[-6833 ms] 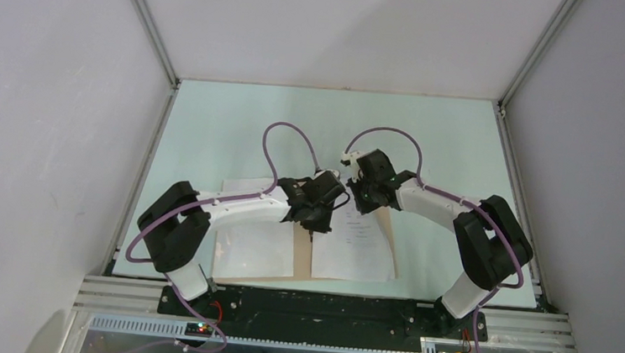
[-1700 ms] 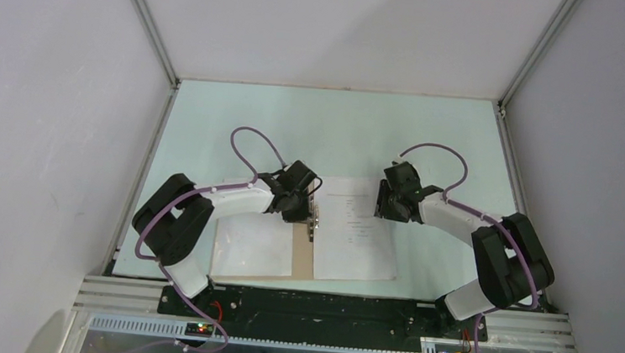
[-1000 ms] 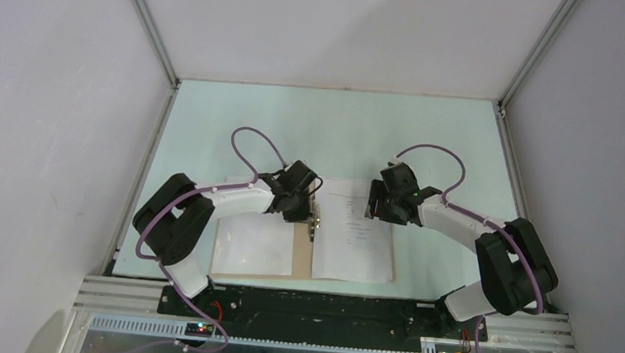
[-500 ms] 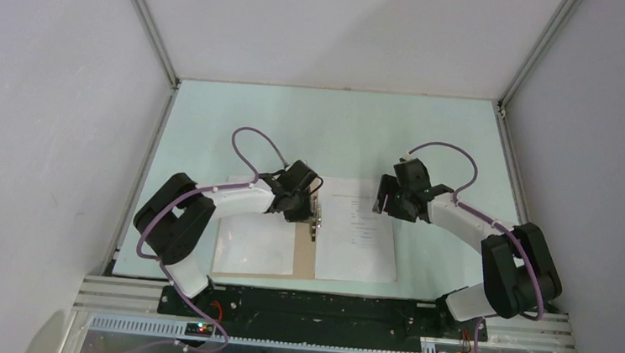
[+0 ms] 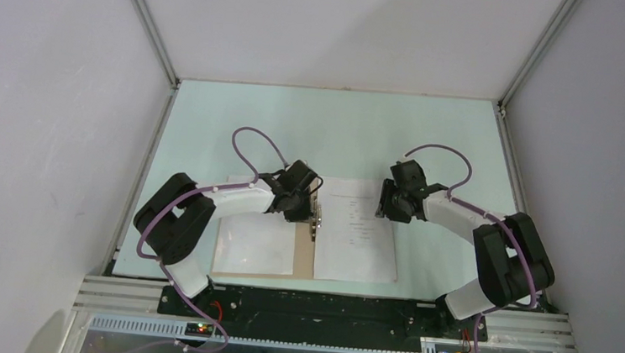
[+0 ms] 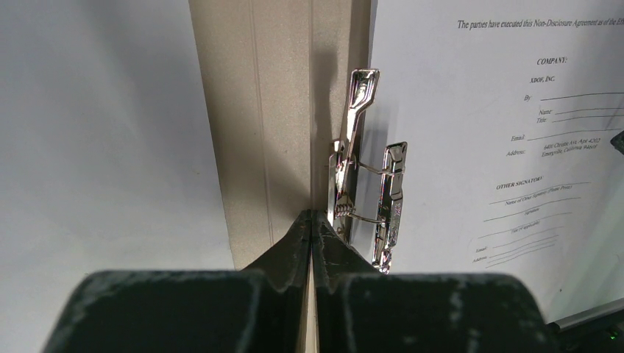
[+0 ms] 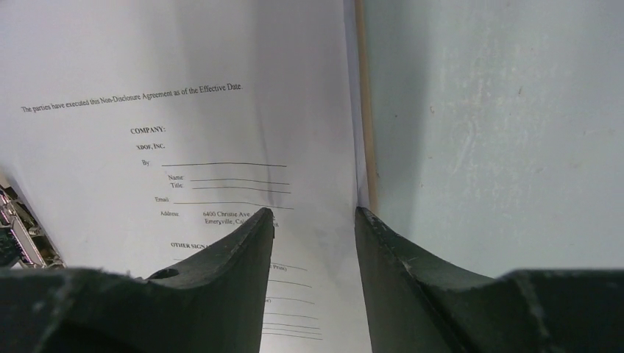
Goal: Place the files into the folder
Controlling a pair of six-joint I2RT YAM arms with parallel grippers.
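Observation:
The tan folder [image 5: 303, 258] lies open near the table's front edge. A blank white sheet [image 5: 253, 243] covers its left leaf and a printed sheet [image 5: 359, 241] covers its right leaf. The metal spine clip [image 6: 360, 176] stands with its lever raised at the printed sheet's left edge. My left gripper [image 6: 310, 215] is shut, its tips down on the bare tan spine [image 6: 279, 110] just left of the clip. My right gripper [image 7: 315, 215] is open and empty, low over the printed sheet's [image 7: 221, 88] right edge, where a thin strip of folder [image 7: 363, 147] shows.
The pale green table [image 5: 338, 128] stretches beyond the folder to the back wall. Grey walls and aluminium frame posts [image 5: 148, 29] close in both sides. Purple cables [image 5: 253, 138] arch above each wrist. The table [image 7: 500, 110] lies to the right of the printed sheet.
Since the oldest frame both grippers have drawn apart and the printed sheet lies straighter on the right leaf. In the last second the right gripper shifted slightly; the left stayed still.

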